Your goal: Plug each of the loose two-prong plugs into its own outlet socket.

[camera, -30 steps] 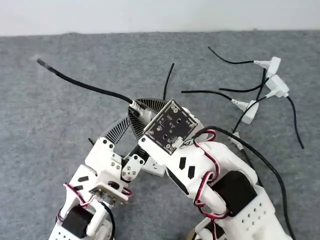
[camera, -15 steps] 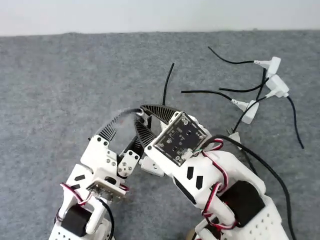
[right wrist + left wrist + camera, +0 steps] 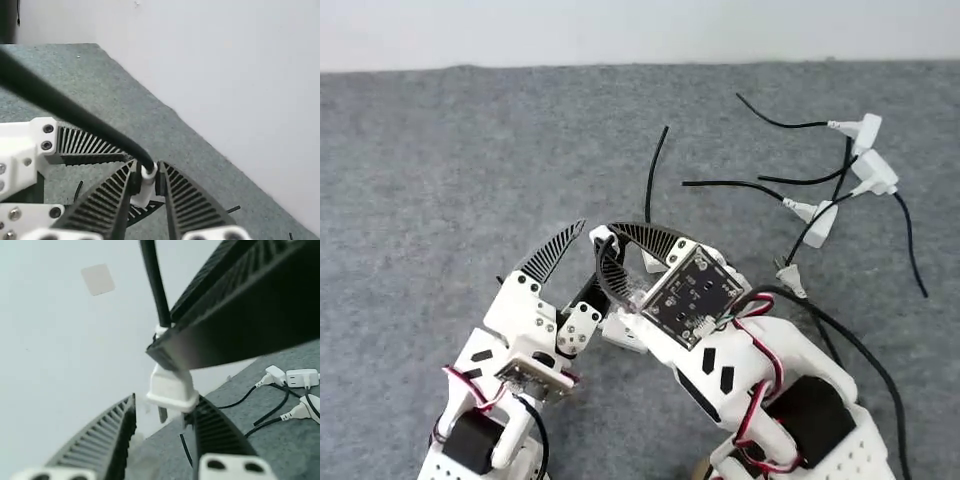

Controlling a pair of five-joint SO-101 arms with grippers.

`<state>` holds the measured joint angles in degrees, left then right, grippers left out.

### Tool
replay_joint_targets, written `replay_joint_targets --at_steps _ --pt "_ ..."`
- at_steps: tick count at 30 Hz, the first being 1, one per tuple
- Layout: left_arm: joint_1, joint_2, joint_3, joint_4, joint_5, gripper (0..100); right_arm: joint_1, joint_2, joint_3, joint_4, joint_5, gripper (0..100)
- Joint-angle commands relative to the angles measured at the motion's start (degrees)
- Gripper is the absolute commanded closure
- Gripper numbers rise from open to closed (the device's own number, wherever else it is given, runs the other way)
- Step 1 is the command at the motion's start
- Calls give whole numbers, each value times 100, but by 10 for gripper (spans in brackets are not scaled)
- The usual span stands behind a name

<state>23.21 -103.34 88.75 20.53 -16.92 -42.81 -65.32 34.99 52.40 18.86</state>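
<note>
White and small, the two-prong plug (image 3: 141,192) is clamped between the ribbed black fingers of your right gripper (image 3: 147,172). It is held above the grey felt mat (image 3: 470,150). Its black cord (image 3: 60,107) leaves the back of the plug and climbs past the right wrist camera.

Your left gripper (image 3: 165,405) faces it with its jaws wide apart, gripping nothing. The plug hangs between the two left fingertips with a metal prong (image 3: 162,414) pointing down towards the left gripper's base. Its body sits just beside one left finger (image 3: 215,432); you cannot tell whether they touch.

From above, both grippers meet near the middle of the mat, in front of the arms. Several other white plugs and sockets (image 3: 873,172) lie bunched with their black cords at the mat's far right, well apart from the grippers. One smaller plug (image 3: 790,277) lies nearer, just beside the right arm.
</note>
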Motion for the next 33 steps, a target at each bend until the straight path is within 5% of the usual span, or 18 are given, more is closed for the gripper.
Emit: replay_joint_targets --at_steps 1,8,15,28,33 --pt "-70 -88 -57 158 62 836 233 207 -53 -4 0 991" --pt "-1336 -88 -48 914 79 836 945 505 -53 233 -1055 991" --pt "-3024 -88 66 1266 1011 835 980 813 325 303 -1653 991" --pt "-3024 -88 752 589 1152 835 1086 1930 607 1253 -1055 991" --pt "-3033 -88 760 580 1143 836 1130 1965 589 1288 -1354 991"
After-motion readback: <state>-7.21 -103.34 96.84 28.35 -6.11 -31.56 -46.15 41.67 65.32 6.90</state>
